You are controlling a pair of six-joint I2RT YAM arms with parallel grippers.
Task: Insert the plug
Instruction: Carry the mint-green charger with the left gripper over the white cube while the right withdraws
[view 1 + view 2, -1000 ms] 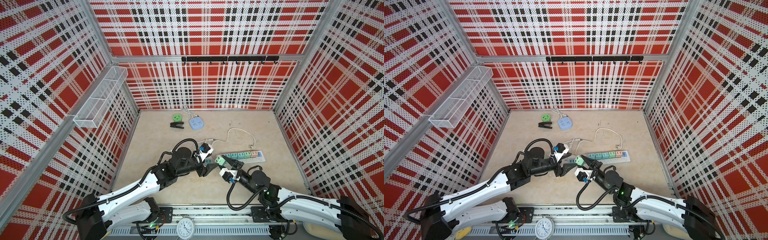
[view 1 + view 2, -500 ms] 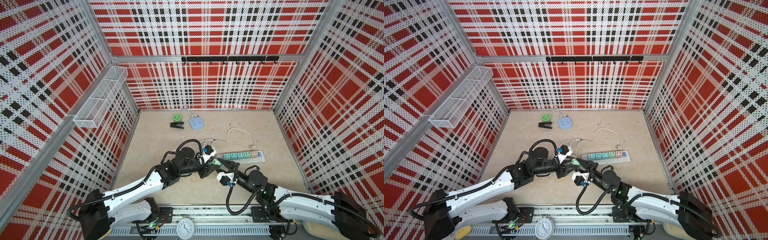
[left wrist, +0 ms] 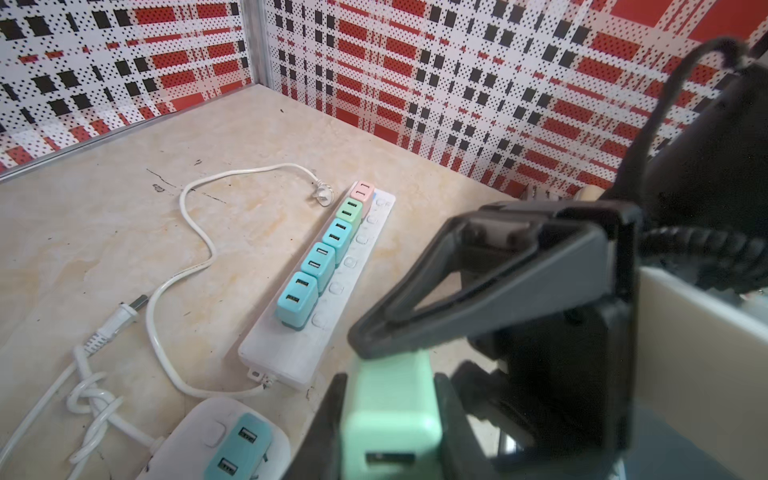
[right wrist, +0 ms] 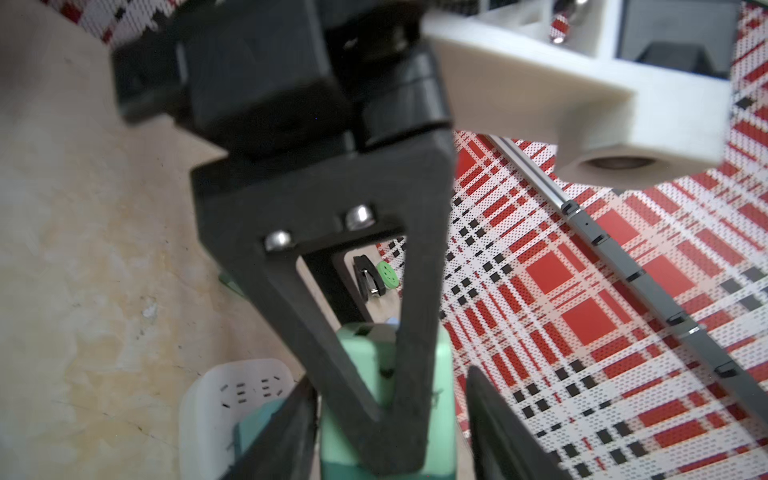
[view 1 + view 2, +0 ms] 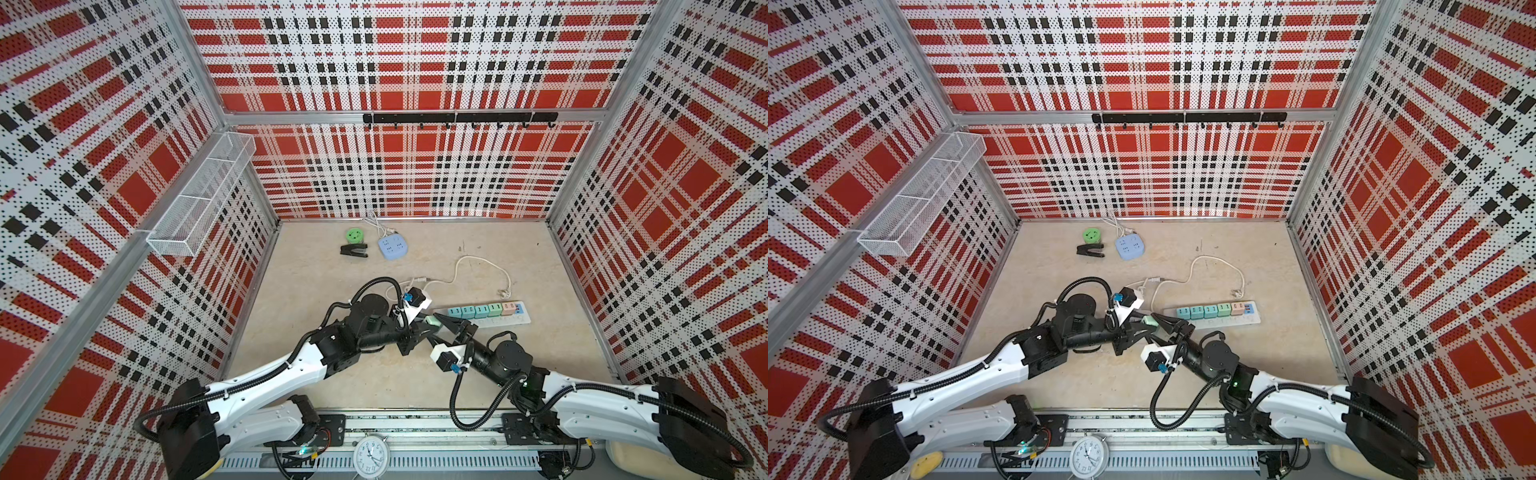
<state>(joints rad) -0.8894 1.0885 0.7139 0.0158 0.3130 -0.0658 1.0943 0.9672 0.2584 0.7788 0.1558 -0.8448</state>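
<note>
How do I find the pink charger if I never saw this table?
Find the long white power strip lying on the tan table, right of the middle in both top views. Five small chargers stand on it in a row; the pink charger is at the right end, and the rest are teal or green.

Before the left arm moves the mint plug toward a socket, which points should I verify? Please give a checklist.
1. Left pincer shut on the mint plug: ok.
2. Right pincer open: ok, a gap shows beside the plug in the right wrist view.
3. Right pincer clear of the path: not ok, its fingers flank the plug.
4. Free socket: ok, the small white strip shows open slots.
5. Direction of the prongs: cannot tell, they are hidden.
</note>
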